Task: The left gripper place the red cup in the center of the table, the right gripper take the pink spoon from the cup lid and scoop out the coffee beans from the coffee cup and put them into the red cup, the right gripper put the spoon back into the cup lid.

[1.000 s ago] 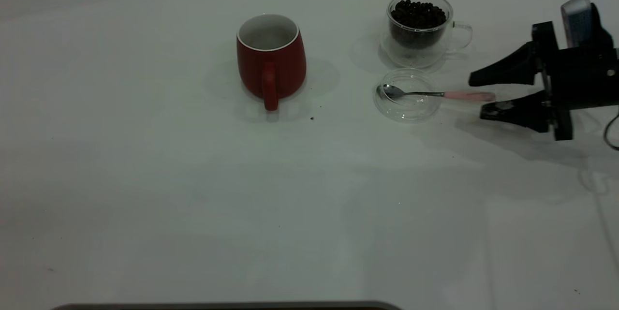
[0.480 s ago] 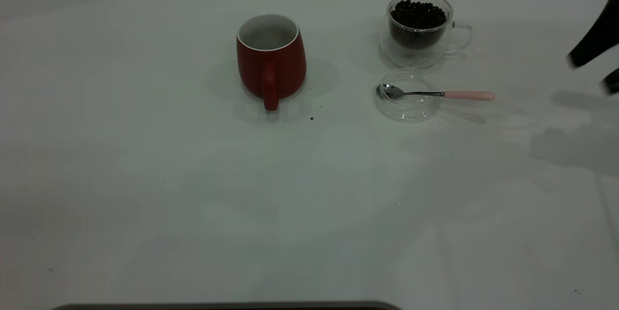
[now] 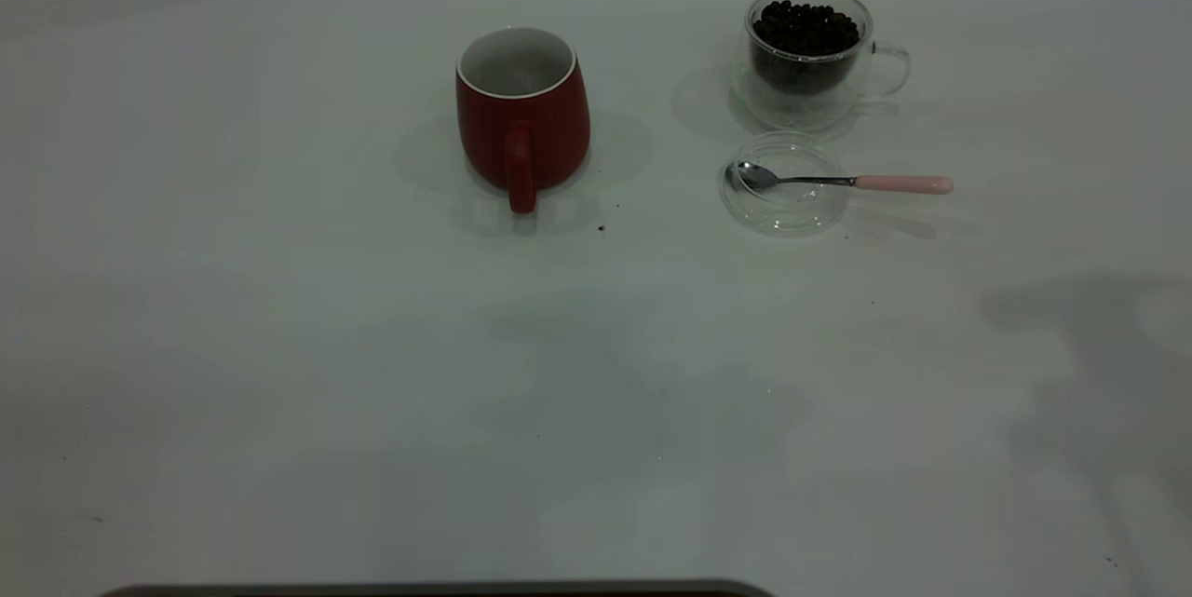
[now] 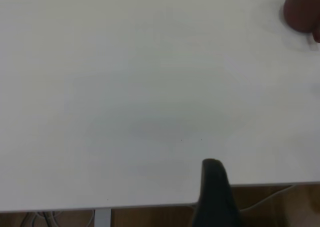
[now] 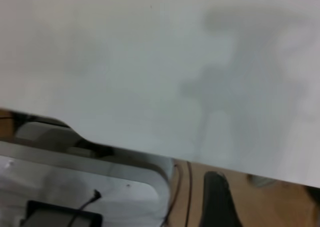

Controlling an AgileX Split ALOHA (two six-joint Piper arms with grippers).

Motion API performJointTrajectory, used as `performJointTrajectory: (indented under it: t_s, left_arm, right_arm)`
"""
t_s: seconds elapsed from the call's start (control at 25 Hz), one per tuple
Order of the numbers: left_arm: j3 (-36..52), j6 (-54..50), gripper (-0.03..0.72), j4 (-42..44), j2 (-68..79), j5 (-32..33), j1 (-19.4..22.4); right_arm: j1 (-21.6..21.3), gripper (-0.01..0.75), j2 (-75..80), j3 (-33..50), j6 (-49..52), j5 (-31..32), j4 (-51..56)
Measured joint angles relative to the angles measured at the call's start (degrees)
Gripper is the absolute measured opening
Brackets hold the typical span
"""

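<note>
Pink spoon [image 3: 843, 181] lies bowl in cup lid [image 3: 784, 183], handle pointing toward right arm's side; neither end effector's opening discernible.

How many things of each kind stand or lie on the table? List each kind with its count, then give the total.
Cups: 2, the red cup and the glass cup of coffee beans
Lids: 1, the clear lid
Spoons: 1, the pink-handled spoon
Total: 4
</note>
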Motion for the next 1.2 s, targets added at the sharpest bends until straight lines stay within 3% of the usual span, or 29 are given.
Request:
performJointTrajectory:
  t_s: [0.36,0.68,1.2]
  left_arm:
    - [0.0,-0.1,0.586,0.0,0.0,0.0,0.0]
    - [0.0,-0.1,0.586,0.0,0.0,0.0,0.0]
    - [0.0,-0.1,0.586,0.0,0.0,0.0,0.0]
  right_arm:
    - [0.6,0.538,-20.4,13.6,4.5,2.0,-5.1]
    - [0.6,0.538,-33.8,27.1,4.6,-3.7,-4.5]
    - [0.6,0.538,-52.9,29.4,2.6,-0.8,-4.3]
